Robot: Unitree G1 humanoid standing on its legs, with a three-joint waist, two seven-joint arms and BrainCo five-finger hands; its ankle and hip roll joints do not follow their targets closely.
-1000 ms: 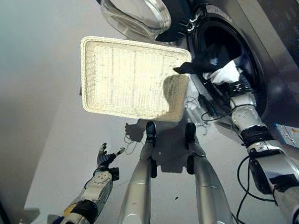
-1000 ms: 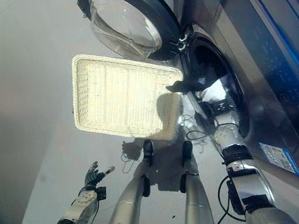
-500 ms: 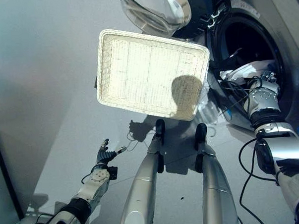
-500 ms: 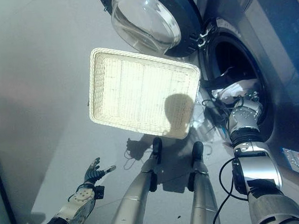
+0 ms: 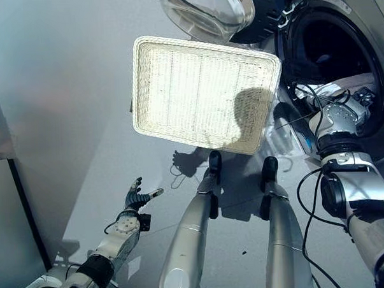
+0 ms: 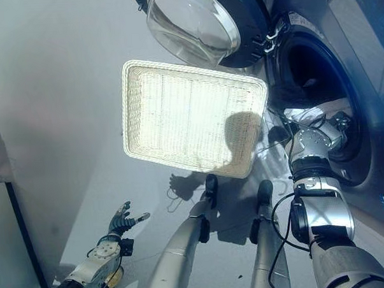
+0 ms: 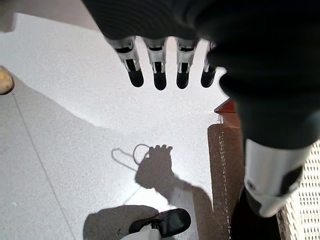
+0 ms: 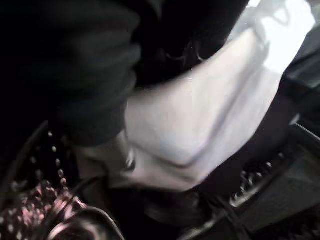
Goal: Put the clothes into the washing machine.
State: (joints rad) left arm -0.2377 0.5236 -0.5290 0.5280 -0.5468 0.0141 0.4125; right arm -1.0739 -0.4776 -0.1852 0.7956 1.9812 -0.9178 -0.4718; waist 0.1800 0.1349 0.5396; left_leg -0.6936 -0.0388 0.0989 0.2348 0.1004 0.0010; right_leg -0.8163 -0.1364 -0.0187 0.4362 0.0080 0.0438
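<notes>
The washing machine's drum opening [image 5: 334, 42] stands at the upper right with its round glass door [image 5: 205, 9] swung open. White cloth [image 5: 345, 86] lies at the lower lip of the opening, and the right wrist view shows this white cloth [image 8: 200, 115] beside dark cloth [image 8: 75, 75] from very close. My right hand [image 5: 361, 100] is at that lip, against the white cloth, its fingers hidden. A white wicker basket [image 5: 203, 41] sits on the floor beside the machine with nothing in it. My left hand [image 5: 136, 200] hangs low at the left, its fingers [image 7: 157, 75] straight, holding nothing.
Grey floor spreads around the basket. A crumpled clear plastic piece [image 5: 284, 137] lies between the basket and the machine's foot. A pale panel with a dark edge [image 5: 3, 209] stands at the lower left.
The whole view has shifted. My right arm has drawn back from deeper in the drum to its lower lip, and the dark cloth no longer hangs over the rim. The left hand holds still.
</notes>
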